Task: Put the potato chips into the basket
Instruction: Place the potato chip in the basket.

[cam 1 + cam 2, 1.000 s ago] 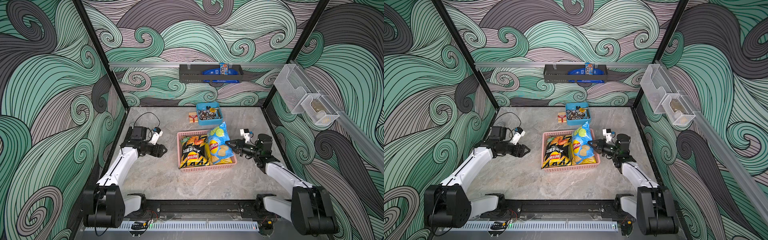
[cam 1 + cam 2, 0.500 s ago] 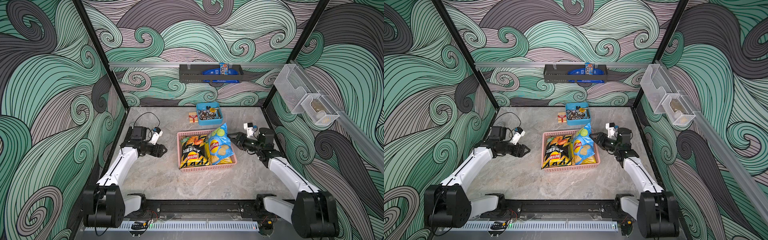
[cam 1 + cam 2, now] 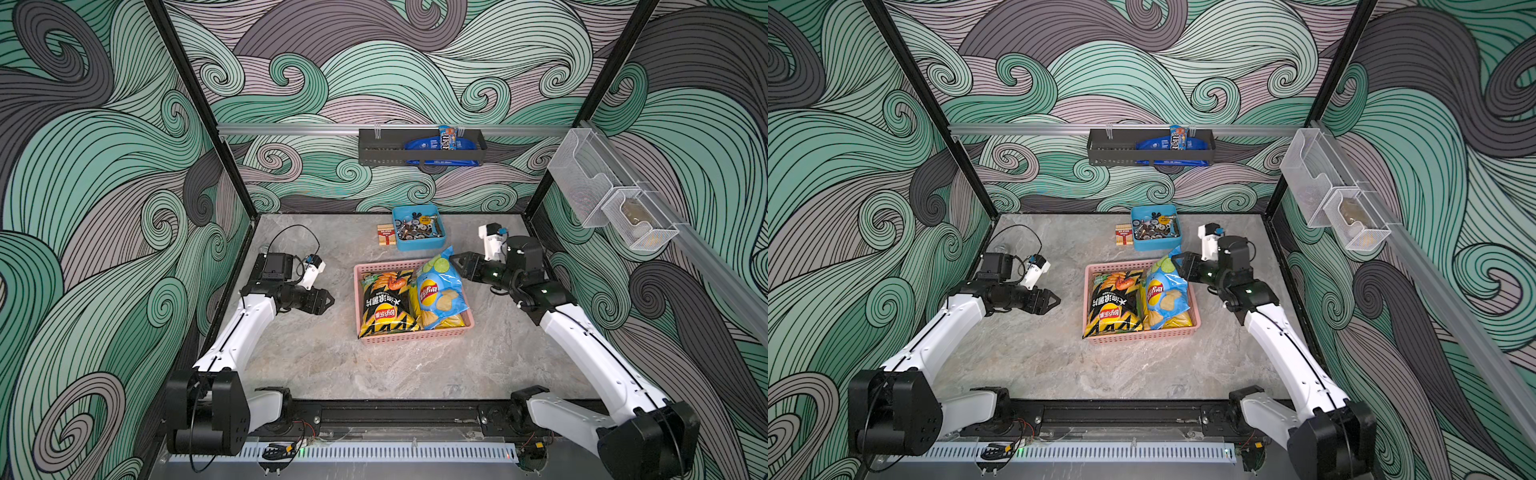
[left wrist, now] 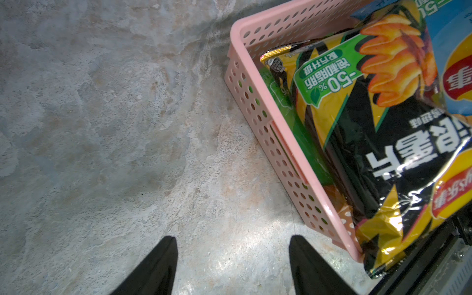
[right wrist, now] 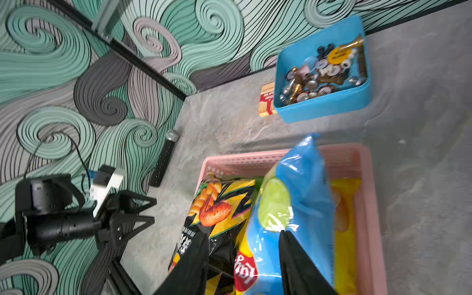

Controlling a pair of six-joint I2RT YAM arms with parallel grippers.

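Observation:
The pink basket (image 3: 411, 337) (image 3: 1142, 337) stands mid-table and holds the potato chips. A black-and-yellow bag (image 3: 384, 303) (image 4: 370, 127) fills its left half, with a green bag (image 4: 304, 143) under it. At the right, a light blue bag (image 3: 440, 286) (image 5: 306, 194) lies on a yellow bag (image 3: 451, 321) (image 5: 344, 229). Its top corner sticks up over the far rim. My right gripper (image 3: 454, 261) (image 5: 242, 233) hangs open just beside that corner, holding nothing. My left gripper (image 3: 328, 300) (image 4: 232, 238) is open and empty over bare table left of the basket.
A blue tray (image 3: 419, 245) of metal bits and a small red-and-cream box (image 3: 385, 235) sit behind the basket. A dark rack (image 3: 419, 147) hangs on the back wall. Clear bins (image 3: 602, 195) hang on the right wall. A dark rod (image 5: 163, 161) lies by the left wall.
My right gripper has opened, let go of the light blue bag and drawn back toward the far right. The bag has settled in the basket. The left arm has not moved.

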